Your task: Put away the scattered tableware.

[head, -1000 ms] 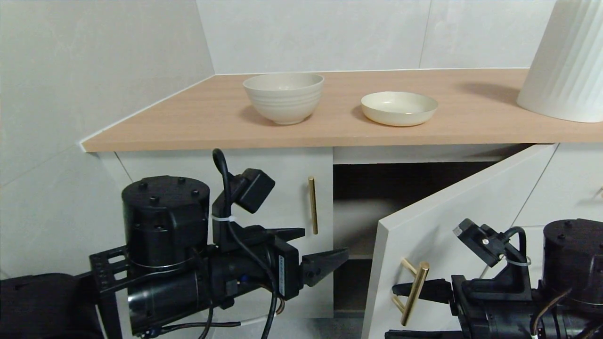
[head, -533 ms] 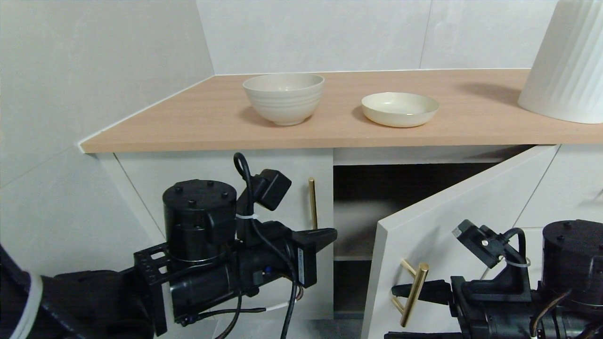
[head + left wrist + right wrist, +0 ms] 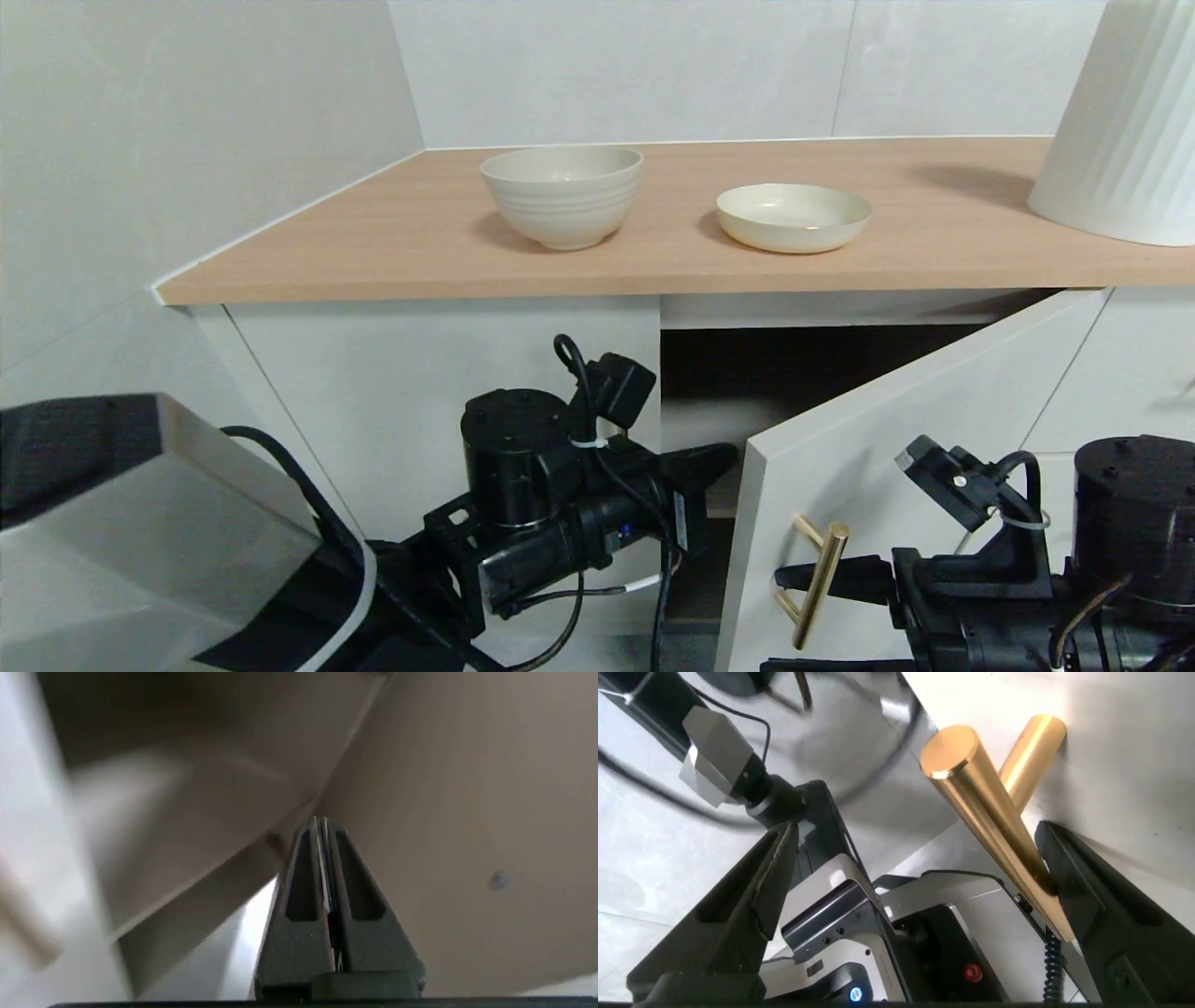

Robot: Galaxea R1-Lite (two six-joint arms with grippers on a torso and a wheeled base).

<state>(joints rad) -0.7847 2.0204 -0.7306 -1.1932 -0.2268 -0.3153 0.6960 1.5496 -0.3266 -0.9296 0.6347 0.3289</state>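
Right hand (image 3: 918, 831) spread wide, both black fingers (image 3: 766, 896) in frame. Gold handle bar (image 3: 990, 831) sits in the gap, off-centre: close against one finger, well apart from the other. Can't confirm contact. Bar's round end face points toward the camera. One gold standoff (image 3: 1032, 747) ties it to the white door (image 3: 1130, 709). Pale grey tiled surface (image 3: 645, 849) behind.

Three camera views
Head looks down across desk (image 3: 420, 252); wrists peer close past jaws; right shares the handle (image 3: 820, 583).
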